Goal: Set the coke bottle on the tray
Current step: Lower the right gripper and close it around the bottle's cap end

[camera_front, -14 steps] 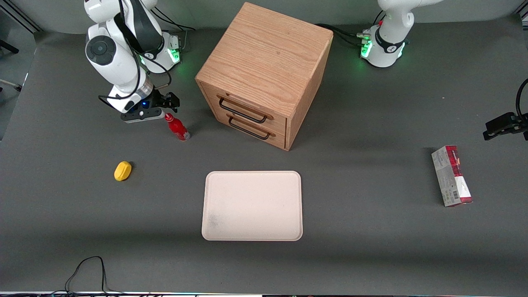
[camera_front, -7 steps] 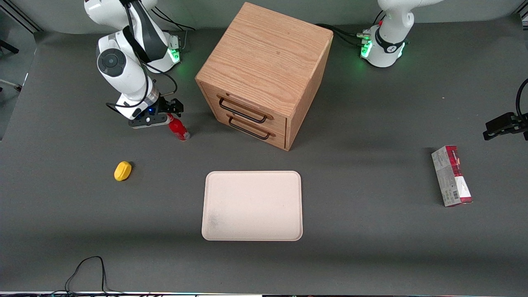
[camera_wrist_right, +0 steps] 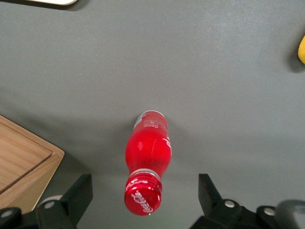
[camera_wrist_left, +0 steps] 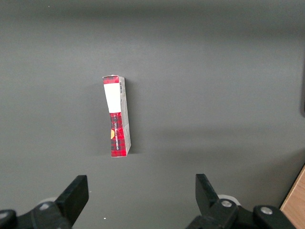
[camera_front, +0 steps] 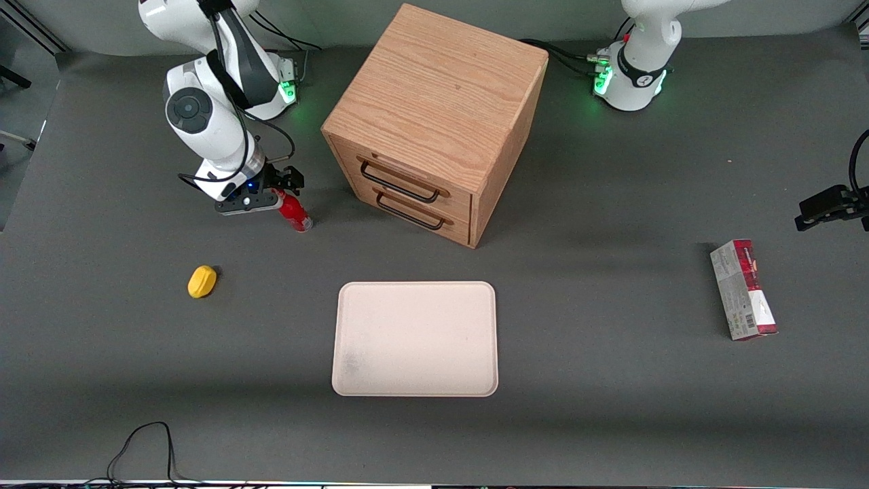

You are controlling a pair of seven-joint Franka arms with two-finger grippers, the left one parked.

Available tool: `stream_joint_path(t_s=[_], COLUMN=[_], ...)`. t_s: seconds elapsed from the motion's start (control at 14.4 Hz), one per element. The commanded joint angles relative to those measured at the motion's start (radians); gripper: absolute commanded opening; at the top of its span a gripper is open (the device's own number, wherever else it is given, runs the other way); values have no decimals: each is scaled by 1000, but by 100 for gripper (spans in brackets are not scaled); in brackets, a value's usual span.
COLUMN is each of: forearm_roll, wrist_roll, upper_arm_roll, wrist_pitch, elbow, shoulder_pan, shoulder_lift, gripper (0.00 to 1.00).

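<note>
1. Coke bottle [camera_wrist_right: 147,152]: red body, red cap, white lettering.
2. Tray [camera_front: 415,338]: pale beige.
3. Gripper [camera_wrist_right: 144,200], above the bottle: black fingers.
4. Cabinet [camera_front: 434,102]: light oak grain.
5. Carton [camera_wrist_left: 117,116]: red plaid, white panel.

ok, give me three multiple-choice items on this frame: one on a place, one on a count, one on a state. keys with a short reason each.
1. Where does the coke bottle stand?
A. on the tray
B. on the table, between the drawer cabinet and the gripper
C. in a drawer

2. How many drawer handles does the drawer cabinet show?
A. one
B. two
C. three

3. How are the fingers of the gripper set?
A. open, astride the bottle's cap
B. shut on the cap
C. shut on the lemon

Key:
1 B: the bottle stands on the dark table, and the tray, nearer the front camera, is bare.
2 B: two black handles, one above the other.
3 A: the wrist view shows gaps on both sides of the cap.
</note>
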Motion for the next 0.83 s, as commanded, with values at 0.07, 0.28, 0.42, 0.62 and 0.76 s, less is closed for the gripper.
stream_joint_path(t_s=[0.07, 0.28, 0.42, 0.62, 0.76], forearm_roll=[1, 1, 1, 1, 1], wrist_roll=[30, 30, 30, 30, 31], upper_arm_roll=[-7, -6, -7, -7, -7], wrist_pitch=[-8, -16, -28, -48, -107], elbow=[4, 4, 7, 17, 62], shoulder_pan=[10, 10, 10, 10, 10], shoulder_lift=[3, 6, 3, 0, -9], gripper=[62, 31, 20, 13, 12])
